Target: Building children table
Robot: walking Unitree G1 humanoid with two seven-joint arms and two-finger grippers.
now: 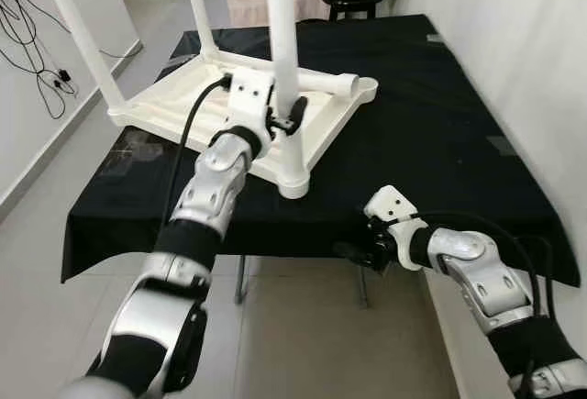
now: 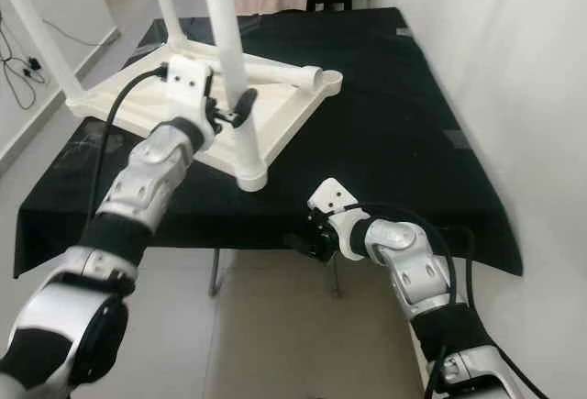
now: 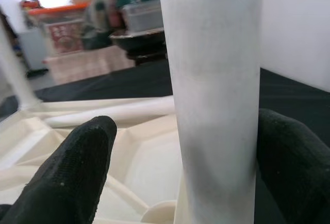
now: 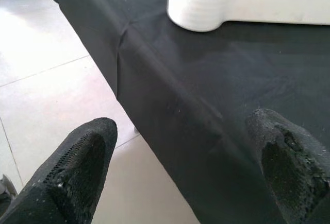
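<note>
— Biggest thing in sight?
— Desk (image 1: pixel 431 115) under a black cloth, pushed against a white wall; pale tiled floor (image 1: pixel 303 344) below.

— And on it?
— White plastic children table (image 1: pixel 316 128), flipped upside down on the left half of the desk; ribbed underside facing up; smooth round legs rising from the corners; one more leg (image 1: pixel 316 78) lying flat across the frame; nearest corner (image 1: pixel 293 183) sitting just back from the desk's front edge.

— Upright leg nearest the robot?
— Plain white tube (image 1: pixel 282 41), faintly scuffed grey in the left wrist view; standing in its corner socket.

— Left gripper?
— Left gripper (image 1: pixel 286 121) low on that upright leg; fingers (image 3: pixel 77 167) spread either side of the tube, one against it, the other apart; not clamped.

— Right gripper?
— Right gripper (image 2: pixel 307 238) at the front edge of the desk, right of the white corner; fingers (image 4: pixel 77 167) spread wide over cloth and floor, holding nothing.
</note>
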